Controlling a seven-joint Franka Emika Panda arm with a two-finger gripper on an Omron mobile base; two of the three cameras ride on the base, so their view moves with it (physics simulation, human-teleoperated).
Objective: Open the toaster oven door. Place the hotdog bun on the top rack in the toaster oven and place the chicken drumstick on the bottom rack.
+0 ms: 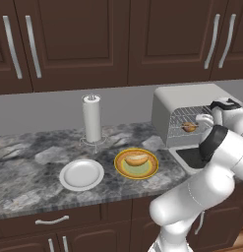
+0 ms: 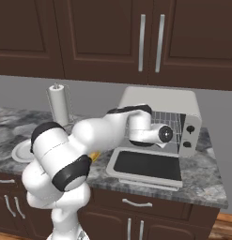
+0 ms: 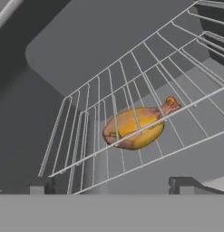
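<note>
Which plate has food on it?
The yellow plate, nearer the toaster oven: the hotdog bun lies on it. The white plate to its left, in front of the paper towel roll, is bare.

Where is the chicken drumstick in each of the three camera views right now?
Left base view: chicken drumstick inside the toaster oven, right of centre, on a wire rack.
Right base view: I can't pick it out; the arm covers the oven opening.
Hand view: centre, lying on the wire grid.
Shared landmark: the toaster oven's wire racks.
</note>
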